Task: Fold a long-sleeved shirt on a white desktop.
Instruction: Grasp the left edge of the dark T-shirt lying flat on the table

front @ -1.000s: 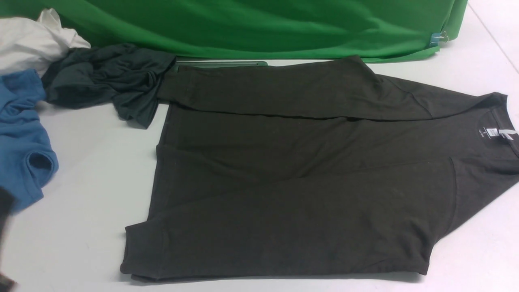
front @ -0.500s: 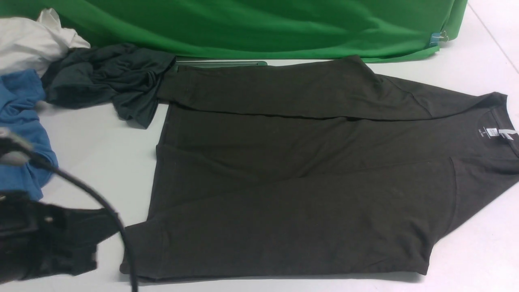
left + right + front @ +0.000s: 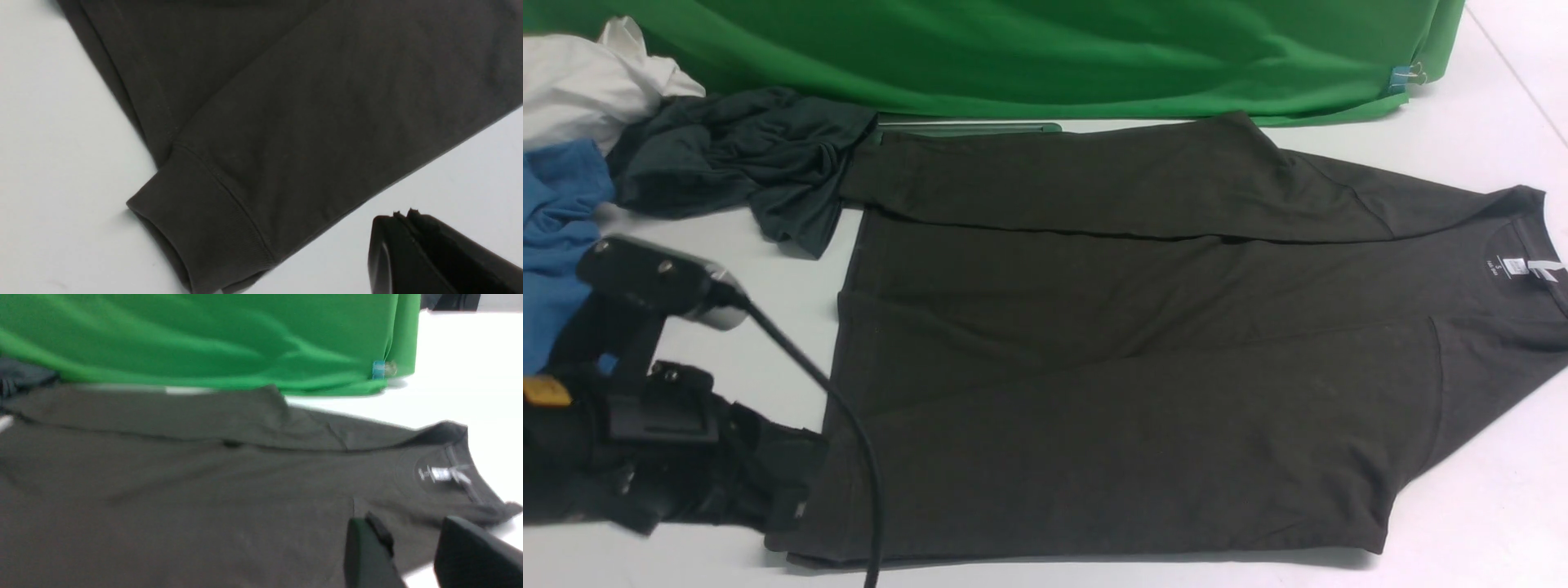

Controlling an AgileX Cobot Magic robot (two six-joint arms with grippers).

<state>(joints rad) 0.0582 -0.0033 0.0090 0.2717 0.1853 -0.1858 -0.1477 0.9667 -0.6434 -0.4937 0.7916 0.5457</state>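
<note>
Left claw (image 3: 404, 216) pressed together beside near-left cuff (image 3: 204, 232) of long-sleeved shirt (image 3: 1135, 367) on bench (image 3: 1486, 506); right claw (image 3: 410, 522) part open off the shirt's near side.

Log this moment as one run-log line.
long-sleeved shirt: flat on white desktop, sleeves folded in | left gripper: shut, empty, beside cuff | right gripper: part open, off shirt's near side

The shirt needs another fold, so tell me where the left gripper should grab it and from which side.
I'd take the cuff at the shirt's near left corner, coming from the bare desk on the left. Its thick ribbed edge sticks out past the hem, and the left gripper is beside it.
</note>
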